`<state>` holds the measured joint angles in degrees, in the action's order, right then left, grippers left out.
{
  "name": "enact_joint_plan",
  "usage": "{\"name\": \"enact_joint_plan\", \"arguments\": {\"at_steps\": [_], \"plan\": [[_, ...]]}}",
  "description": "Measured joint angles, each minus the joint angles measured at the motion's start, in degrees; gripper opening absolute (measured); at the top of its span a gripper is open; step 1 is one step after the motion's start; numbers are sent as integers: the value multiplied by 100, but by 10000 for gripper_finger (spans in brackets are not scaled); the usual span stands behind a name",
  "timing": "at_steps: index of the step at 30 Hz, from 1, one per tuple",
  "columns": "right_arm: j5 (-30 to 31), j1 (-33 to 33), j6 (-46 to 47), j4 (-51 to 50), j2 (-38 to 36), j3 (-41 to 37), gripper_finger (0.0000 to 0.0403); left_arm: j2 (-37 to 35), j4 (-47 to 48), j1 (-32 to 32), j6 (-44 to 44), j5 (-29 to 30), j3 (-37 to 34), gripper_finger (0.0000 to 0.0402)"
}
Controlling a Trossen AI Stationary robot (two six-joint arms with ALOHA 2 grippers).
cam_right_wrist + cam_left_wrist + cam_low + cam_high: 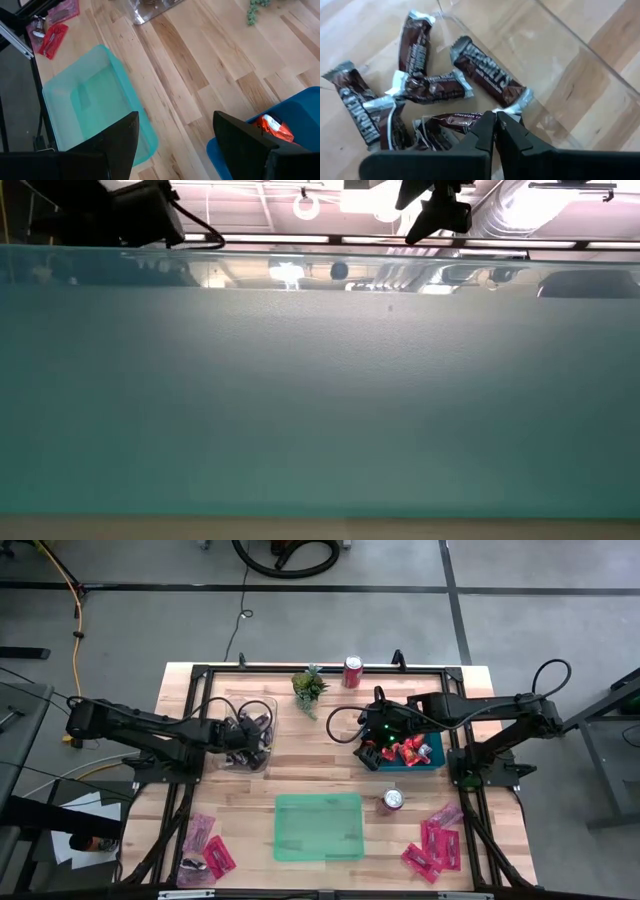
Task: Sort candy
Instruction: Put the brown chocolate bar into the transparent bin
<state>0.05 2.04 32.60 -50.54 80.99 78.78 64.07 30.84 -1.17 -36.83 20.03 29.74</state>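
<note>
Sort partly done: dark bars are gathered in the clear tray at the table's left side, red-orange packets in the blue tray at right. Green tray is seen empty; pink-red packets are left loose at both near corners. Left gripper is held over the bars with jaws together, nothing clamped; right gripper is held beside the blue tray, jaws apart.

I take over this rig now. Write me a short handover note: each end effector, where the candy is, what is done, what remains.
Left end effector: shut, empty, over the clear tray of dark chocolate bars.
Right end effector: open, empty, above the blue tray's left edge.
Done: the chocolate bars in the clear tray, red-orange packets in the blue one.
Left: pink-red packets lie loose at both front corners; green tray empty.
</note>
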Motion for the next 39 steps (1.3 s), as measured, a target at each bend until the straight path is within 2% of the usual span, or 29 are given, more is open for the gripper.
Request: {"name": "enact_joint_plan", "arguments": {"at_steps": [4,9,15,17,20,23,30,36,39], "plan": [[0,0,1,0,0,-2,250,0,141,0,-1,-146,0,33],[-1,0,2,0,0,-2,250,0,379,0,-49,-280,87,102],[-2,0,-29,0,0,-2,250,-12,1224,0,-48,-322,849,185],[-2,0,-52,0,0,-2,250,-37,1458,11,-88,-629,1212,202],[-2,0,-55,4,1,-1,250,-30,1623,222,-516,-1615,1699,214],[-2,0,-66,11,1,-2,250,242,1926,860,-844,-2413,2092,215],[-2,0,-157,-14,2,1,250,1431,2916,3369,-1691,-2891,2918,213],[-4,0,-314,-22,0,1,250,2589,3036,5383,-2675,-2935,3271,213],[-2,-4,-377,-24,2,1,250,3178,3012,5981,-3149,-3584,3349,213]]}}
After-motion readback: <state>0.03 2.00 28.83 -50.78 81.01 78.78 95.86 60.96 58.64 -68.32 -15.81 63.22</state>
